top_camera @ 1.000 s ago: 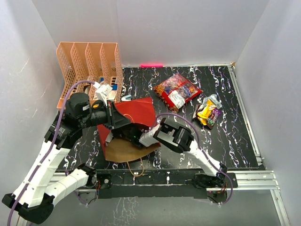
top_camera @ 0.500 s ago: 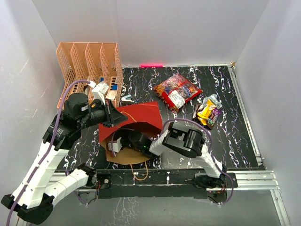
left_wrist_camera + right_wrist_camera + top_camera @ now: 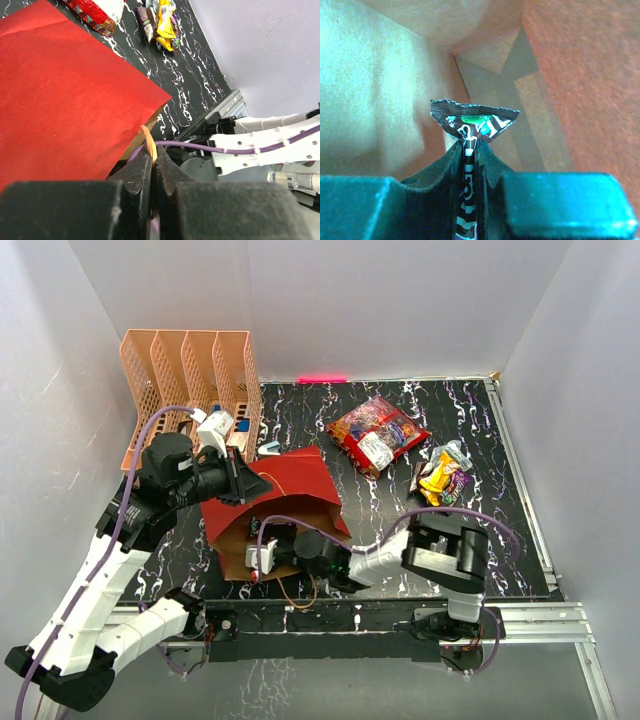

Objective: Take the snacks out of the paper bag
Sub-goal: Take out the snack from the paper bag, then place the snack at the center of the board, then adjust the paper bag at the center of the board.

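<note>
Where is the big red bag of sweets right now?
In the top view, the red candy bag lies on the table, beyond and right of the paper bag, just left of the small packets.

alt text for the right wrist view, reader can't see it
The right gripper is shut on a small brown packet with green and white print, its crimped end sticking up past the fingertips. All around is the inside of the paper bag: brown kraft walls meeting at a folded seam, redder on the right.

Right tool [image 3: 470, 144] mostly inside paper bag [image 3: 300, 482]
</note>
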### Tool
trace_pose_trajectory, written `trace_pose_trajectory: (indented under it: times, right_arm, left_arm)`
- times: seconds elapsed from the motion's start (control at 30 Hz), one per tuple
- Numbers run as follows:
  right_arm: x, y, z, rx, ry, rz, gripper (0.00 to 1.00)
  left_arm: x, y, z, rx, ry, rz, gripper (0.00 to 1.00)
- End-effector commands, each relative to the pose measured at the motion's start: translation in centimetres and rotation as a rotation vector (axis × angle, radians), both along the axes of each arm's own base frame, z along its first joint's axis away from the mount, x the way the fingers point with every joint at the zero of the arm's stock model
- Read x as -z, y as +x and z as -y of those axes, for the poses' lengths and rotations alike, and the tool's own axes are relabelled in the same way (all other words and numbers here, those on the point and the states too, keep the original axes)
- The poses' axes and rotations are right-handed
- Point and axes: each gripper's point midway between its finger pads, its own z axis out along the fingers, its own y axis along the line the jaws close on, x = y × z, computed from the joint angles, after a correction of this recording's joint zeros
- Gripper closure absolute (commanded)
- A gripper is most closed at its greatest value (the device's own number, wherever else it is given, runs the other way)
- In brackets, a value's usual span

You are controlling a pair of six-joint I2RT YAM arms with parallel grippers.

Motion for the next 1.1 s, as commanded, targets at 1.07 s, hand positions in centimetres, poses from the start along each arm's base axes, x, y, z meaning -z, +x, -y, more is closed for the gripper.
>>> trace_pose_trajectory:
  times: [1.07]
  right_arm:
    - [-21.5, 13.3, 35.2, 1.270, 0.880, -0.199, 0.92]
  left_arm:
    - [-3.0, 0.7, 3.0, 0.045, -0.208, -0.046, 1.00]
